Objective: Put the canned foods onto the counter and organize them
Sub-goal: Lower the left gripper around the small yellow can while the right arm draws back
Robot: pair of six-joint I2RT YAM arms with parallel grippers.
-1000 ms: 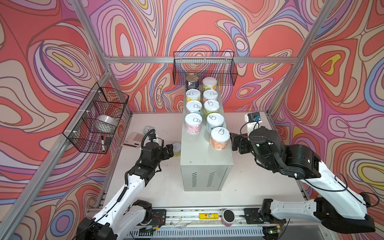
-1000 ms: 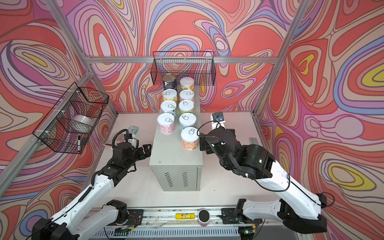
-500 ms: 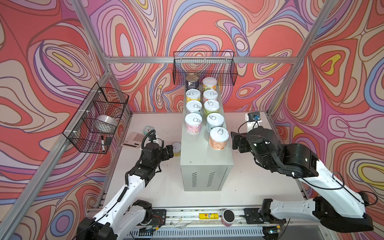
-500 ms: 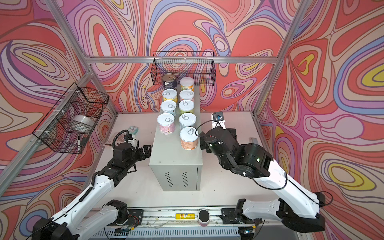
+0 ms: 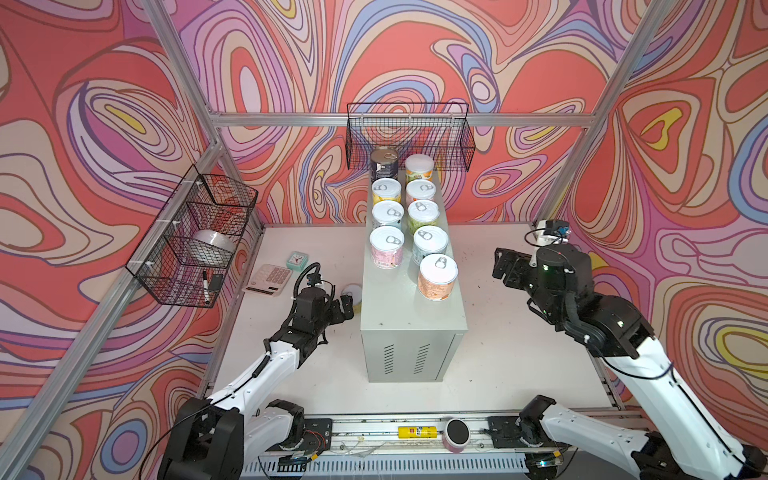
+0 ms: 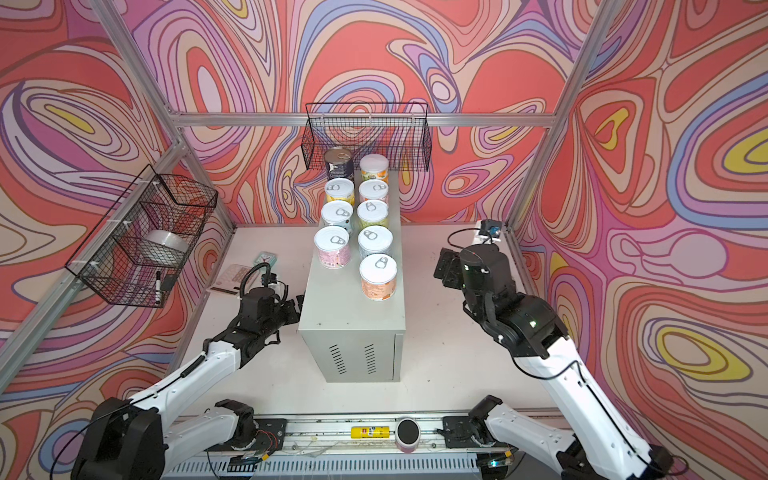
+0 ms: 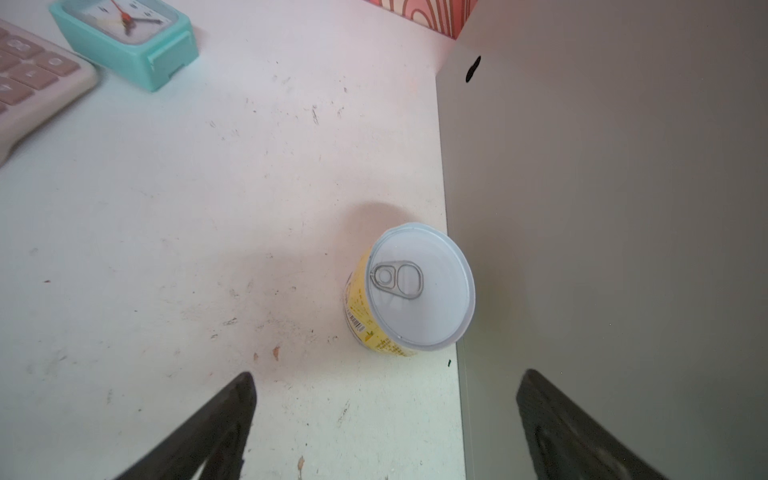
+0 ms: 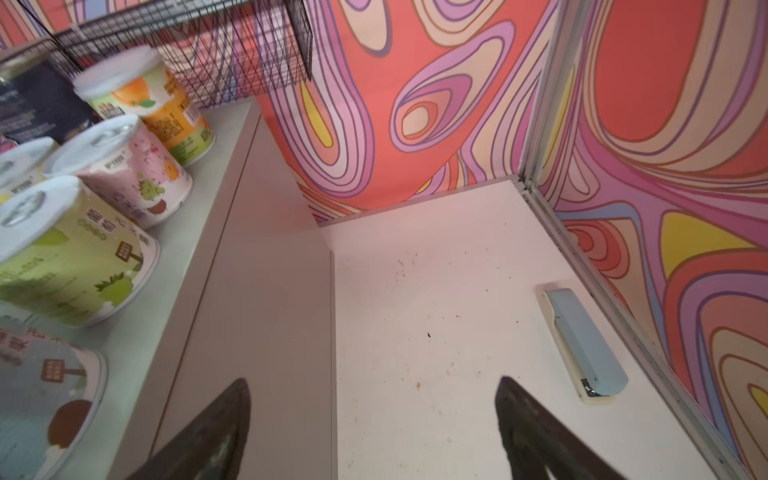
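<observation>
Main risk: the last loose tin, the yellow can (image 7: 409,291), stands upright on the tabletop (image 7: 166,249) hard against the side wall of the grey cabinet (image 7: 602,208). Touching or just beside, can't tell which. Little or no room for a finger on that side, so a straight descent prob. puts one finger on the wall or on the lid rim. That would tip the can or shove it along the tabletop. Safer, imo: nudge it clear first, or turn the wrist so the fingers close along the wall, not across it.

2nd risk: the lift. The cabinet is tall vs. the can, so a low carry would clip its top edge.

3rd: the drop-off. Nine cans stand in two columns on top. The free slot looks to be in front of the pink can (image 5: 386,247), beside the orange can (image 5: 437,276). Tight, and wide fingers could knock either one.

Position: L hand (image 7: 386,376) is spread wide & empty, above the yellow can and a bit short of it. One finger lines up over bare tabletop, the other over the cabinet wall. R hand (image 8: 374,381) is also spread & empty, on the cabinet's far side, well apart from that can.
</observation>
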